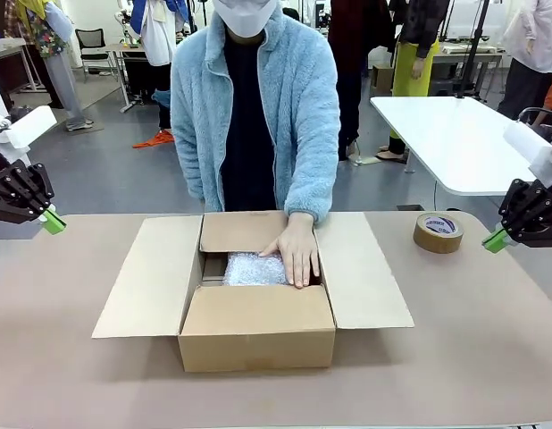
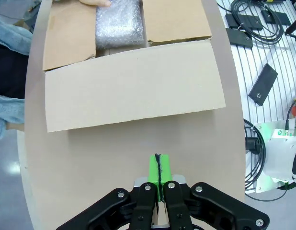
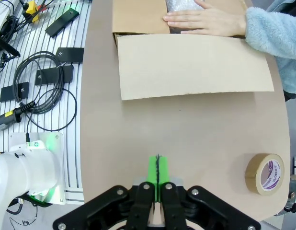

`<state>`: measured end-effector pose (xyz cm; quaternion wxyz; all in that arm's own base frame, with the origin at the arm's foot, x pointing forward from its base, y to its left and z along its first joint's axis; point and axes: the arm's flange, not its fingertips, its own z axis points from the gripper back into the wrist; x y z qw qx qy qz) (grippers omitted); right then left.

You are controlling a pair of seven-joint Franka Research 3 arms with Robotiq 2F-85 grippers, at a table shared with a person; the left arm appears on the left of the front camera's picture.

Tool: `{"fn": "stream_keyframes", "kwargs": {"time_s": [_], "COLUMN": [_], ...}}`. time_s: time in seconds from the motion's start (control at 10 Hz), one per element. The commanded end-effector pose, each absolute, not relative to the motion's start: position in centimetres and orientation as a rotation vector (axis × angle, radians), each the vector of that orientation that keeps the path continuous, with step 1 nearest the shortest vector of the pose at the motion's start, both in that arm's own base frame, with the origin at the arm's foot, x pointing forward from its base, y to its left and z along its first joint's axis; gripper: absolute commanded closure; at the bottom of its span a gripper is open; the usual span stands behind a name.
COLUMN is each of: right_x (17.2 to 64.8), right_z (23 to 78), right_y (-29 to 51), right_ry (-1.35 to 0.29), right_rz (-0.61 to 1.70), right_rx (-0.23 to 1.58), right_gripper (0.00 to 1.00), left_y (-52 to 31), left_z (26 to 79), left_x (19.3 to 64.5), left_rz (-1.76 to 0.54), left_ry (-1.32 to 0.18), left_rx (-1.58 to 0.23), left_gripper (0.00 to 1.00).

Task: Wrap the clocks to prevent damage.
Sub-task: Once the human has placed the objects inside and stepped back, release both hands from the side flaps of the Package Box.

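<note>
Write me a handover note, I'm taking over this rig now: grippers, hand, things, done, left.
Left gripper: shut, empty, out at the left side.
Right gripper: shut, empty, at the right near the tape roll.
Person's hand rests on a bubble-wrapped bundle inside the open cardboard box.
Done: bundle wrapped, boxed.
Left: flaps open, untaped; what the wrap holds is hidden.

Grey floor (image 1: pixel 106 170), a white table (image 1: pixel 446 138) behind, office chair (image 1: pixel 93 43).
</note>
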<state>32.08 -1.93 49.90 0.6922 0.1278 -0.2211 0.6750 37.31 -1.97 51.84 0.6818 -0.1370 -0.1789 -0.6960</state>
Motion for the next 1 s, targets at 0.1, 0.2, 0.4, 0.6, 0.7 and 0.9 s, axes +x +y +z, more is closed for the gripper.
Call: {"fn": "stream_keyframes", "kwargs": {"time_s": [0.1,0.2,0.4,0.6,0.7,0.9], "right_x": [32.2,32.2,32.2,32.2,32.2,32.2], "right_z": [49.8,49.8,49.8,49.8,49.8,49.8], "right_y": [-2.0,-2.0,-2.0,-2.0,-2.0,-2.0], "right_ry": [-0.516,-0.516,-0.516,-0.516,-0.516,-0.516], "right_rz": [1.519,1.519,1.519,1.519,1.519,1.519], "right_rx": [0.313,0.313,0.313,0.313,0.313,0.313], "right_gripper": [0.99,0.99,0.99,0.99,0.99,0.99], "left_y": [-1.9,-1.9,-1.9,-1.0,-0.3,0.3], "left_z": [51.8,51.8,51.8,48.4,45.0,39.6], "left_x": [37.3,37.3,37.3,37.9,38.0,37.6], "left_rz": [-1.562,-1.562,-1.562,-1.53,-1.542,-1.546], "left_ry": [-0.404,-0.404,-0.404,-0.394,-0.369,-0.397], "left_rx": [-0.311,-0.311,-0.311,-0.275,-0.226,-0.205], "left_gripper": [1.0,1.0,1.0,1.0,1.0,1.0]}}
